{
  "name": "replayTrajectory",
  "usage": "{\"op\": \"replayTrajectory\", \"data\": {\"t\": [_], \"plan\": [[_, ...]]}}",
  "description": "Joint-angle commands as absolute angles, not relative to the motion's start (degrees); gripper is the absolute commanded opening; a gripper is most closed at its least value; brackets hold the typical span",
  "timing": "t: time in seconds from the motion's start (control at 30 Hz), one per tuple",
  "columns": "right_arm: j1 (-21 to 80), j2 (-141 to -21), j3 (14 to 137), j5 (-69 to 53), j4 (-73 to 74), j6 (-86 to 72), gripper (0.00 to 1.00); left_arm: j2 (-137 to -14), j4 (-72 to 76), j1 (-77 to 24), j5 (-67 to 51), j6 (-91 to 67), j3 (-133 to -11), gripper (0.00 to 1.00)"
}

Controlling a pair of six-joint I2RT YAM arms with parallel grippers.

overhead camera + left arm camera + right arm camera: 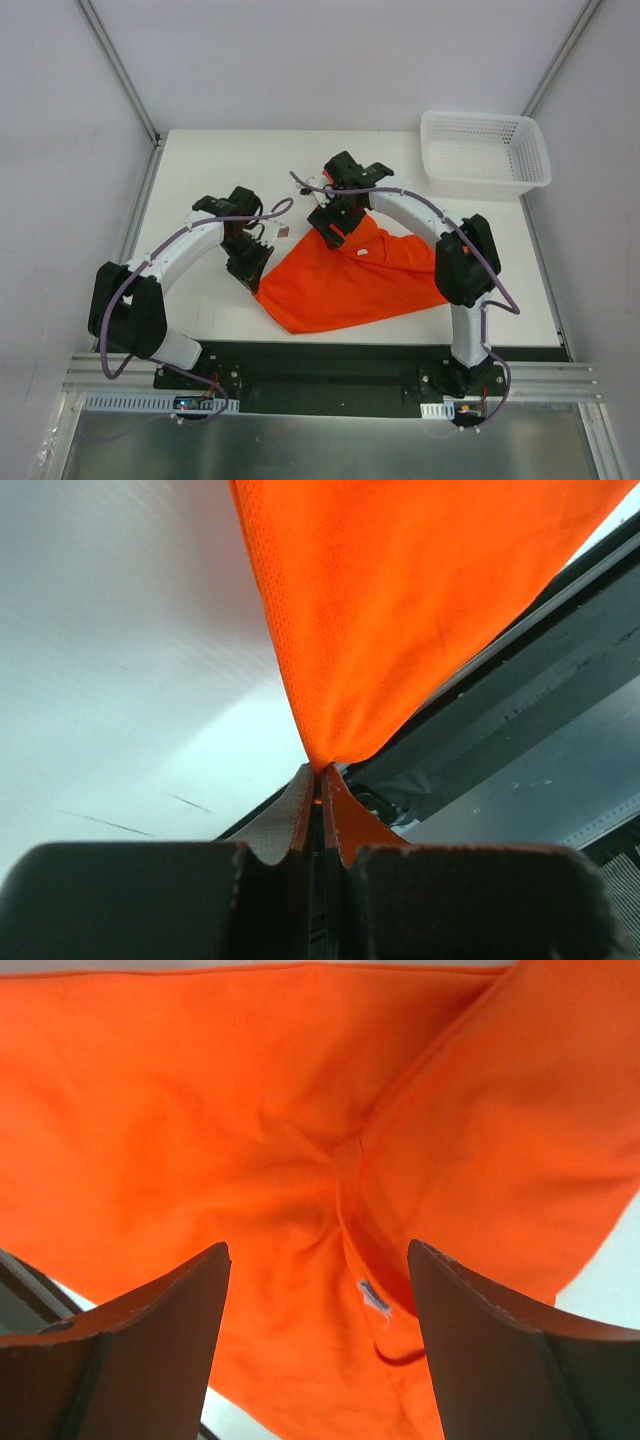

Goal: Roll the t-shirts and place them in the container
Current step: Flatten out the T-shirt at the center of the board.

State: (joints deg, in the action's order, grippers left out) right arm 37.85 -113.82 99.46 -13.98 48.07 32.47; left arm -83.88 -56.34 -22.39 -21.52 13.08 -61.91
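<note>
Here, the orange-red t-shirt (pixel 350 285) lies crumpled in a rough wedge on the white surface (pixel 220 170), toward the near edge and a little right of its middle, its thin cloth falling in soft folds. The left gripper (pixel 252 272) is at the shirt's left point, near the near edge, and is clamped on the fabric. In the left wrist view its dull fingers (pixel 290 820) meet on a pinched tip of cloth, which fans upward from there in a smooth taut sheet with a fine dotted weave. The right gripper (pixel 333 232) hangs over the far part of the shirt with its jaws spread wide. In its wrist view the two dark, curved fingers (pixel 150 1340) stand well apart above creased fabric, where a seam runs down past a small pale label (pixel 372 1298). Whether these fingers touch the cloth cannot be told. A white mesh plastic basket (pixel 483 184), rectangular with rounded corners, sits at the far right corner, apart from the shirt.
</note>
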Motion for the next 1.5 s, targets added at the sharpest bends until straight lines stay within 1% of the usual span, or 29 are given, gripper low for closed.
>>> {"op": "replayTrajectory", "data": {"t": [0.0, 0.13, 0.23, 0.27, 0.33, 0.43, 0.47, 0.53, 0.6, 0.67, 0.73, 0.77, 0.9, 0.97, 1.13, 1.17, 1.27, 1.3, 1.33, 1.4, 1.43, 1.47], "plan": [[39.6, -117.0, 99.5, -10.1, 46.8, 37.1, 0.76, -83.3, -58.7, -20.9, -24.0, 14.6, -63.6, 0.00], [39.7, -119.8, 99.1, -7.9, 47.0, 39.0, 0.75, -82.7, -59.0, -19.5, -23.7, 15.2, -63.7, 0.00], [39.8, -120.9, 98.4, -5.6, 48.2, 40.8, 0.73, -81.9, -59.1, -18.7, -23.5, 15.5, -63.5, 0.00], [39.8, -121.2, 97.2, -4.8, 47.5, 41.0, 0.69, -81.7, -59.1, -18.5, -23.4, 15.6, -63.5, 0.00], [39.6, -121.1, 96.3, -2.5, 46.8, 41.2, 0.65, -81.4, -59.1, -18.1, -23.2, 15.6, -63.2, 0.00], [39.7, -121.1, 95.3, -0.4, 45.4, 41.8, 0.50, -81.4, -59.1, -17.8, -23.0, 15.8, -62.9, 0.00], [39.7, -120.9, 95.4, 1.7, 44.9, 42.1, 0.37, -81.5, -59.1, -17.4, -23.0, 15.8, -63.0, 0.00], [39.5, -120.1, 96.2, 3.2, 45.1, 41.5, 0.23, -81.6, -59.1, -17.0, -22.6, 16.0, -63.5, 0.00], [38.1, -117.4, 98.5, 2.6, 45.9, 39.0, 0.18, -81.5, -59.5, -16.0, -21.4, 17.0, -64.5, 0.00], [35.5, -115.2, 100.6, -1.9, 48.5, 37.3, 0.12, -81.4, -59.9, -14.7, -20.2, 17.9, -65.6, 0.00], [33.7, -111.6, 102.7, -4.8, 51.7, 35.0, 0.08, -81.3, -60.7, -13.3, -19.5, 19.2, -67.8, 0.00], [31.7, -110.3, 102.8, -6.1, 52.5, 34.5, 0.08, -81.5, -61.0, -12.5, -19.4, 19.4, -68.7, 0.00], [26.2, -105.4, 100.9, -12.0, 57.9, 31.2, 0.08, -82.4, -62.4, -10.5, -19.1, 21.5, -74.6, 0.00], [22.5, -100.9, 95.9, -13.5, 58.6, 28.8, 0.01, -83.4, -63.4, -10.2, -18.8, 22.5, -76.3, 0.00], [15.4, -91.8, 87.0, -18.5, 62.6, 25.5, 0.01, -88.1, -67.0, -8.0, -17.8, 25.2, -83.6, 0.00], [12.9, -88.7, 84.3, -18.6, 63.1, 24.8, 0.01, -90.3, -67.5, -7.6, -17.8, 25.4, -85.1, 0.00], [8.2, -85.2, 79.6, -18.3, 64.7, 22.0, 0.01, -94.2, -68.2, -6.8, -18.2, 25.5, -90.4, 0.00], [7.2, -83.0, 75.7, -16.1, 64.9, 20.8, 0.01, -95.0, -68.2, -6.8, -18.6, 25.6, -91.8, 0.00], [6.4, -82.1, 73.9, -14.8, 65.6, 20.1, 0.07, -96.1, -68.2, -6.8, -19.1, 25.7, -92.3, 0.00], [4.1, -80.4, 70.3, -14.2, 66.6, 20.0, 0.40, -98.6, -68.3, -6.8, -20.6, 25.9, -92.8, 0.00], [3.6, -80.3, 70.5, -14.5, 67.8, 20.7, 0.62, -99.2, -68.8, -6.8, -21.6, 26.3, -92.7, 0.00], [3.3, -80.4, 71.3, -15.0, 68.3, 21.6, 0.67, -100.0, -68.9, -6.8, -22.2, 26.5, -91.9, 0.00]]}}
